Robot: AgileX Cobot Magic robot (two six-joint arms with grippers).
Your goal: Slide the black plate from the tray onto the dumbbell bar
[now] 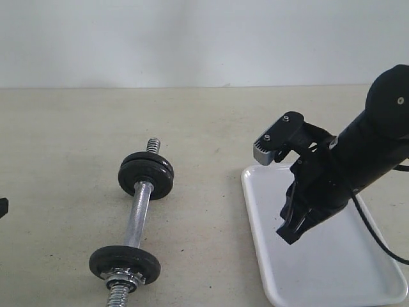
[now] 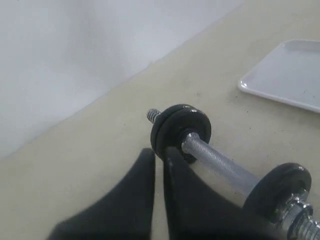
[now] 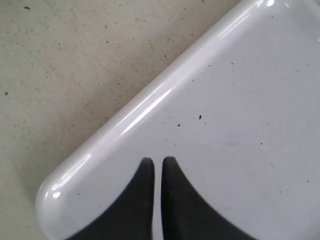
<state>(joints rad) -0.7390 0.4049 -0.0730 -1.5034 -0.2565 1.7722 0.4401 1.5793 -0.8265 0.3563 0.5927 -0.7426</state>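
The right gripper (image 3: 157,161) hangs pinched shut and empty over the tray (image 3: 150,102), whose visible part lies bare, so dropping now likely just jabs plastic!

No legible text, brand, number or sign in any view. Plates (image 1: 156,171), bar (image 1: 135,224), tray (image 1: 332,275), arm (image 1: 377,137): no markings readable.

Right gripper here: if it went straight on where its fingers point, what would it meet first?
Most likely the tray, its white floor just inside a rounded corner. The right gripper points down at it with nothing visible between, though the gap is hard to judge.
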